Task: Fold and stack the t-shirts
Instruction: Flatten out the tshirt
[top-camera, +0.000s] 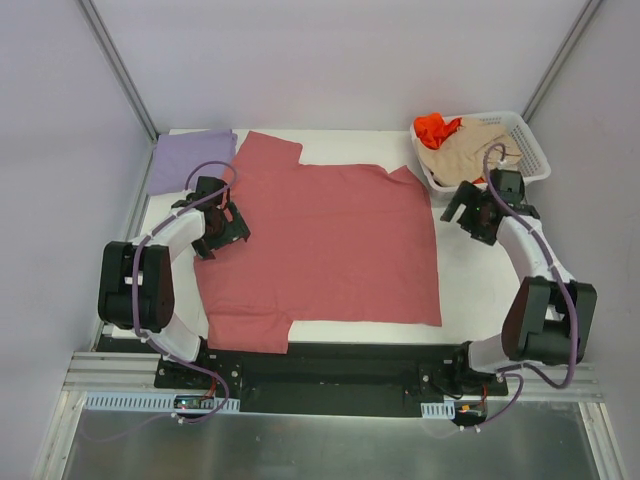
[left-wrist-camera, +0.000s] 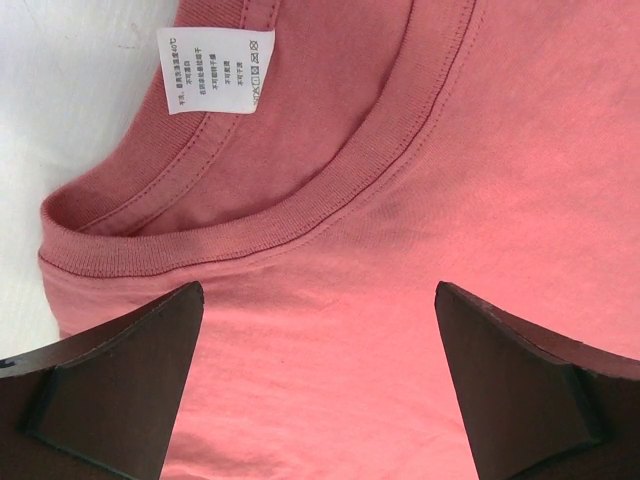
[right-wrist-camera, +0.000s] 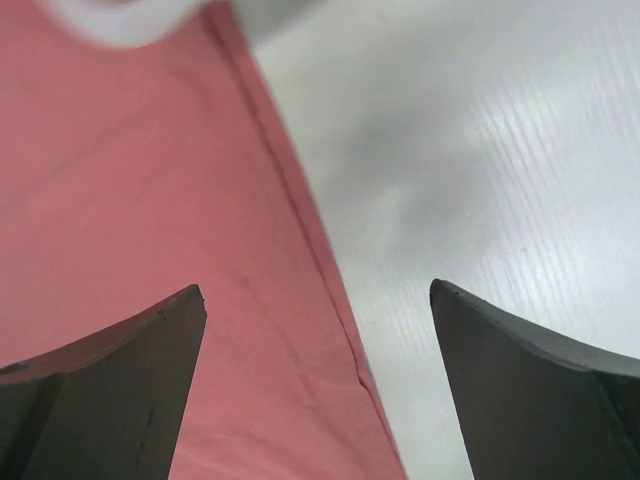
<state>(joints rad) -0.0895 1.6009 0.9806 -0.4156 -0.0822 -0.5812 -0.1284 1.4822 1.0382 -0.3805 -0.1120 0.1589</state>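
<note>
Label (left-wrist-camera: 215, 70), text unreadable, inside rose t-shirt (left-wrist-camera: 480, 200): left wrist only.

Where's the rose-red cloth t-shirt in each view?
Top external: dusty rose-red cloth t-shirt spread flat mid-table.
Left wrist: shirt fills frame, neckline upper left.
Right wrist: shirt on left half, hem running diagonally.
Shared landmark: white tabletop bordering the shirt.

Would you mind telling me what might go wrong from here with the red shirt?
The left gripper hangs open over the collar; a pinch there may catch only one layer, so the rose-red t-shirt folds unevenly. The right gripper, open, straddles the hem with bare table under one finger; it may grab too little cloth and slip.
</note>
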